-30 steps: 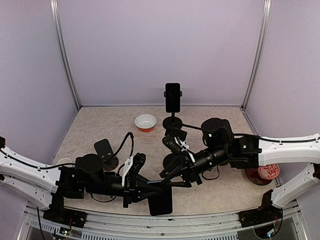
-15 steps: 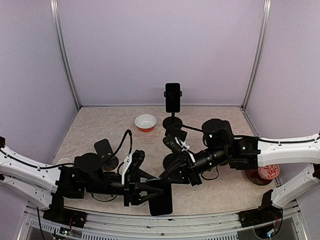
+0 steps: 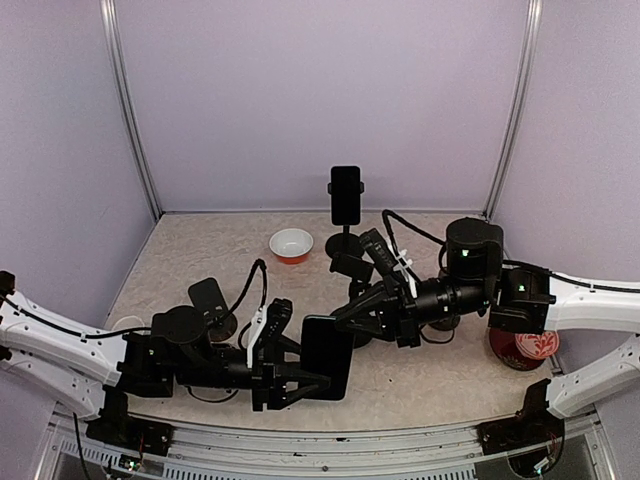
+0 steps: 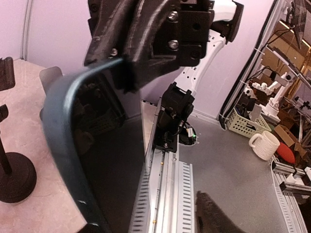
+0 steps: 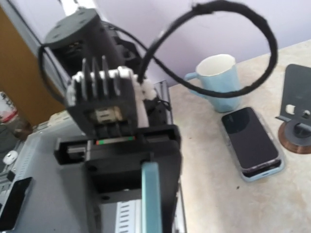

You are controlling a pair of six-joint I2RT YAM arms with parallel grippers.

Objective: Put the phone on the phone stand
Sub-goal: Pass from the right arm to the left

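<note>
Top external: right pincer clamps the phone, long axis upright; left pincer spread beneath.

Bowl left of rear stand, phone seemingly nearer

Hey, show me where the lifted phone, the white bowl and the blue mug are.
phone (image 3: pixel 328 362), top external view, middle of its dark face.
white bowl (image 3: pixel 291 242), top external view, its white inside.
blue mug (image 5: pixel 217 81), right wrist view, side wall below the rim.
</note>
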